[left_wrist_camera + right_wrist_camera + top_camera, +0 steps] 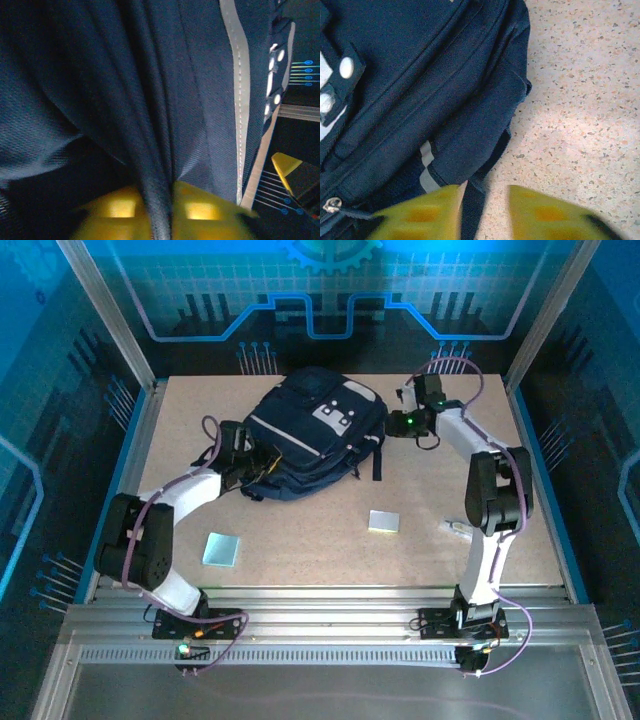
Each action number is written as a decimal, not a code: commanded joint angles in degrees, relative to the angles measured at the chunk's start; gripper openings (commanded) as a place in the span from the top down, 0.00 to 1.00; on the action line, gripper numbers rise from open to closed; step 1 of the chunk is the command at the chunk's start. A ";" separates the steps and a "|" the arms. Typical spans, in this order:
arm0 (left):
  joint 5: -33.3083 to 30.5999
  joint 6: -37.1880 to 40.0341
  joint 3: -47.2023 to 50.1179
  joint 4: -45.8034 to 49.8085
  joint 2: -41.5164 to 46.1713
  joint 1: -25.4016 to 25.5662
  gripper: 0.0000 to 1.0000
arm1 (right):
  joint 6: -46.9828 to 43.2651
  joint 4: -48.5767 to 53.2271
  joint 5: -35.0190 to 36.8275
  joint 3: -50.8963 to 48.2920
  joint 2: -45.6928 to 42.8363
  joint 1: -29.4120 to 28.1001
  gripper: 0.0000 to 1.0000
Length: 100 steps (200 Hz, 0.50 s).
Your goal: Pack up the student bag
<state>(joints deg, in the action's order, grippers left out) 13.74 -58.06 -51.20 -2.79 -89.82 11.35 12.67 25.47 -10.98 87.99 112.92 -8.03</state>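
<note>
The left claw (159, 206) has its yellow fingers slightly parted around a ridge of navy cloth on the student bag (310, 435); whether they pinch it I cannot tell. The right claw (485, 212) is spread at the bag's right edge, with nothing between its fingers. The bag lies at the far middle of the table (420, 570). Nearer ground is mostly bare, apart from a left pale square (222, 548) and a right pale square (383, 521).
</note>
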 commanded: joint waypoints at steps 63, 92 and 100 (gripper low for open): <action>-3.40 11.06 -0.57 8.31 10.61 -3.63 0.38 | 9.94 -7.40 -12.26 -7.20 -8.10 -11.82 0.26; -2.64 11.33 2.92 5.22 10.00 -6.33 0.56 | 11.97 -10.78 -13.32 -7.38 -6.01 -14.35 0.26; -2.90 11.69 3.65 4.50 9.50 -6.40 0.58 | 12.61 -11.15 -13.38 -6.94 -5.02 -14.91 0.26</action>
<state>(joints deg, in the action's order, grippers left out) 11.77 -49.10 -50.28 2.33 -80.01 6.11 22.15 18.20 -22.37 80.93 105.78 -21.63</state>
